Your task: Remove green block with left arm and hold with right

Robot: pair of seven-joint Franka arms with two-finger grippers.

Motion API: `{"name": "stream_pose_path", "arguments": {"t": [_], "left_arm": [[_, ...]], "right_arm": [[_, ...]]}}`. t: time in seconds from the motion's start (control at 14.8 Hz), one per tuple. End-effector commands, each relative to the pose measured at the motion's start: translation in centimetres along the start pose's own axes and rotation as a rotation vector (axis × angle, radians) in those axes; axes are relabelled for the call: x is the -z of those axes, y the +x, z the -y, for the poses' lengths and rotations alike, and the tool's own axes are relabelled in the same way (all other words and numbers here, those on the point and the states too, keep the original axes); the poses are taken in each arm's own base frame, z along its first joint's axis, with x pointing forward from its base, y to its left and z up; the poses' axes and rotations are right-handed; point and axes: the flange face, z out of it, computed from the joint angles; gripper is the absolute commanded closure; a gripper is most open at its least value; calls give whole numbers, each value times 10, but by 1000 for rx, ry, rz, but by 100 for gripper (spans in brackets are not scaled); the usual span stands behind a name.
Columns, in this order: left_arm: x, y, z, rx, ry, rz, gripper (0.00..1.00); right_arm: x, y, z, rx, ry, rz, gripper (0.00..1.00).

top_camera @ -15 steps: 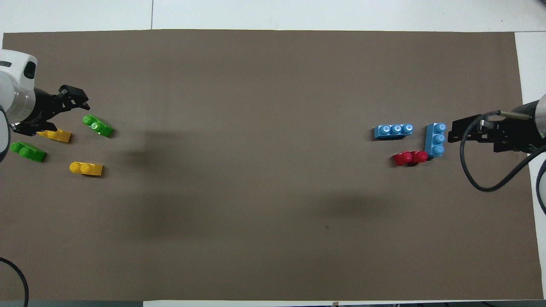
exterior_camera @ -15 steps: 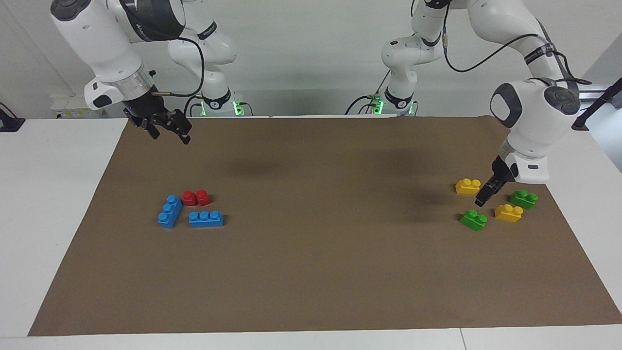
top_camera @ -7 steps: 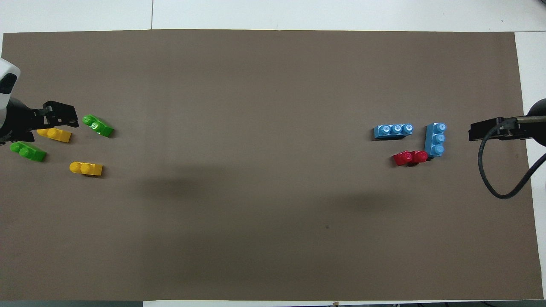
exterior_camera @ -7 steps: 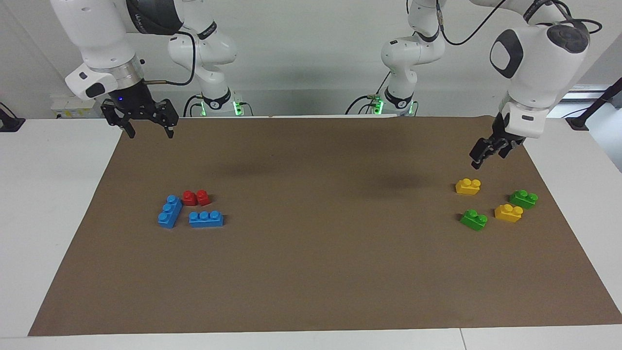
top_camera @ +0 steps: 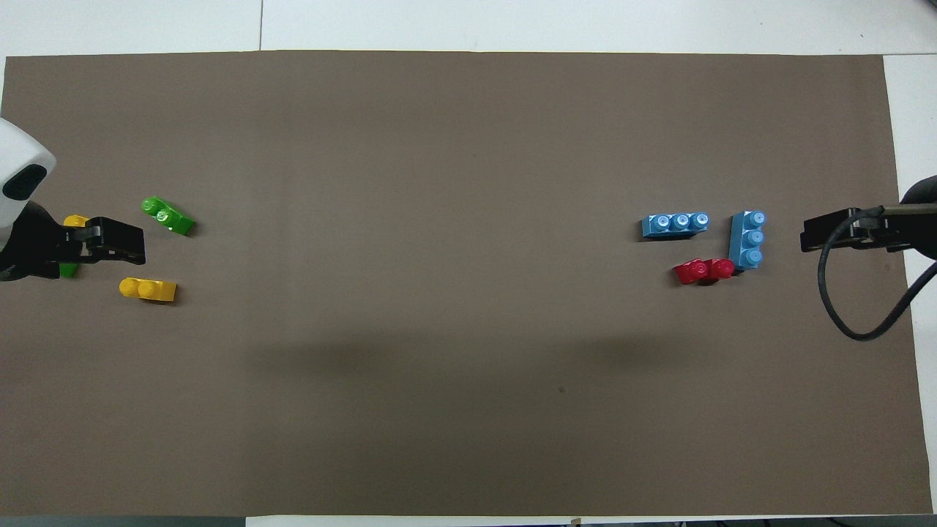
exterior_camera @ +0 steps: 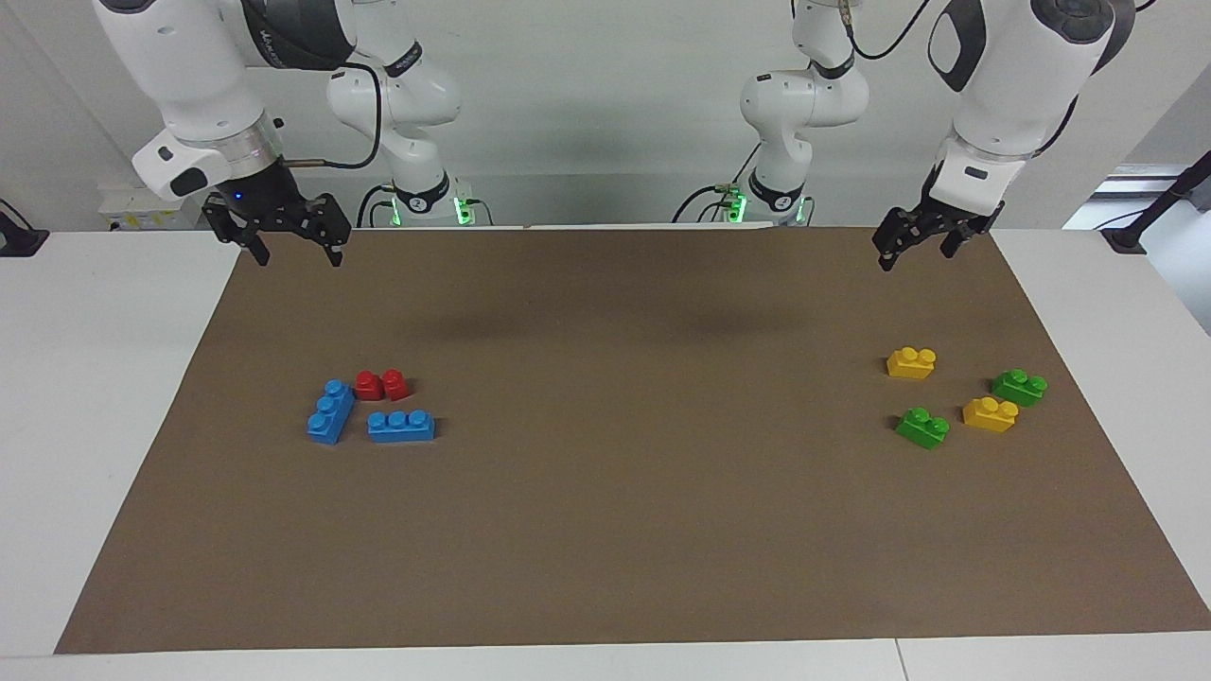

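Observation:
Two green blocks lie on the brown mat at the left arm's end: one farther from the robots, one toward the mat's edge. In the overhead view only a sliver of the second one shows under the gripper. My left gripper is open and empty, raised over the mat's edge by the robots, well apart from both blocks. My right gripper, with its blue light, is open and empty, raised over the right arm's end of the mat.
Two yellow bricks lie among the green ones. Two blue three-stud bricks and a red brick lie together at the right arm's end. The brown mat covers most of the white table.
My left gripper has risen from among the green and yellow bricks and drawn back toward the robots, holding nothing. My right gripper has turned to point straight down. No brick has moved.

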Motion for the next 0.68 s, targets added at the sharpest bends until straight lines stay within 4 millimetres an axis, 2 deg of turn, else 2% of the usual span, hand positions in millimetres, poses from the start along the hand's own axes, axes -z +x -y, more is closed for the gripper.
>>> {"name": "stream_pose_path", "arguments": {"t": [0.0,0.14,0.34,0.61], "left_arm": [[13,0,6,-47,-11,7,0],[15,3,6,-29,-17,-14,0],[16,5,13,35,-114,-14,0],[21,3,15,27,-113,-26,0]], "right_arm": [[5,1,-1,-26,23,8,0],[7,0,-1,-40,27,4,0],[7,-1,-1,-40,26,11,0],[6,-3,0,-39,25,25,0]]}}
